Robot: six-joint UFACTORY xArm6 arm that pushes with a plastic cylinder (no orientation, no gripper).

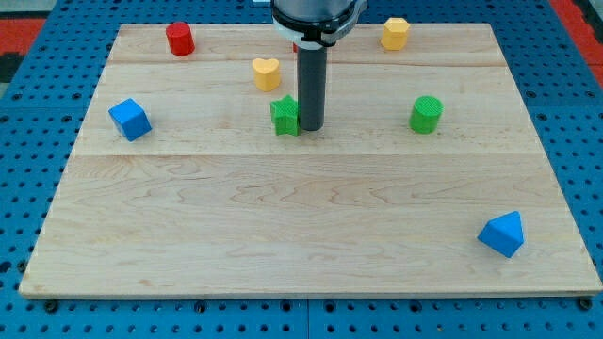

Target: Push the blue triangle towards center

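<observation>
Tip [311, 128] beside green block [285, 116]

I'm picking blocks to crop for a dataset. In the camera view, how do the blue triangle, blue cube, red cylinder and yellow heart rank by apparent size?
1. blue triangle, though it sits nearest the camera
2. blue cube, only slightly smaller
3. red cylinder and yellow heart look alike; no ranking

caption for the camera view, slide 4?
My tip beside the green block, far from the blue triangle at the board's lower right.
</observation>
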